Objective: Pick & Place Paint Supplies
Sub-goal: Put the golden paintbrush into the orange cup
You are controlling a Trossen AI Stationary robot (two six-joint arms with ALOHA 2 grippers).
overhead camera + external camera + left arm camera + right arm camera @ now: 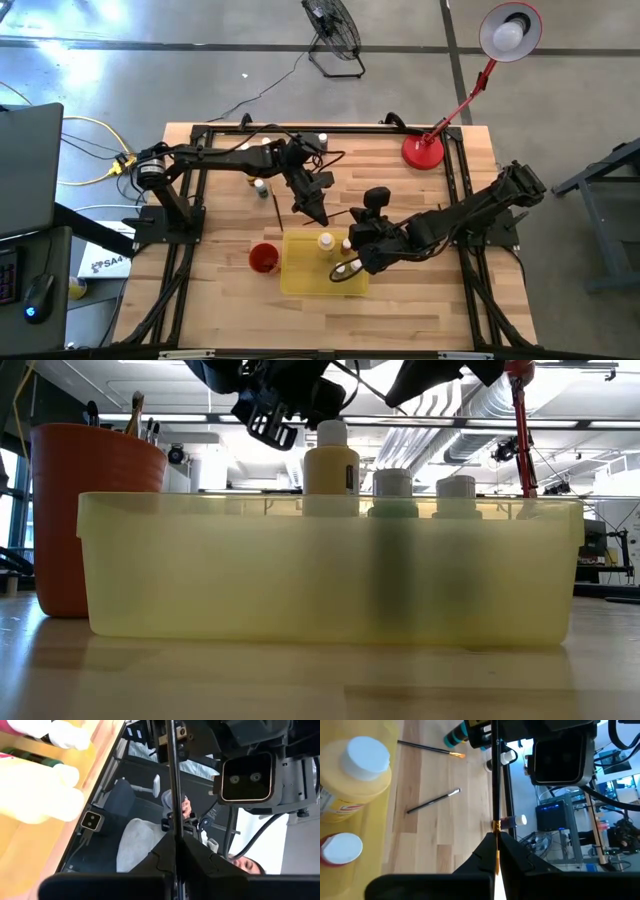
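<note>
Logging current state, label by label:
left end effector [318, 214]: over the wooden slatted surface [230, 300], just behind the translucent yellow plastic tray [300, 282]; fingers pressed together on a thin dark paintbrush [171, 780] whose shaft runs out between them in the left wrist view.
right end effector [347, 268]: over the tray's right end; fingers pinched on the same thin dark brush near its gold ferrule [495, 780], clear in the right wrist view.
tray contents: large yellowish bottle with a white cap [325, 242] standing upright, two smaller pale-capped bottles [393, 494] beside it, seen over the tray wall in the low view.
red round cup [263, 258]: touching or just beside the tray's left end; brush handles [134, 412] stick out of it.
loose on surface: two thin brushes [433, 801] lying flat beyond the tray; small bottles [261, 187] near the left arm at the back.
background: red desk lamp [424, 150] on the back right corner; person visible beyond the surface in the left wrist view.
</note>
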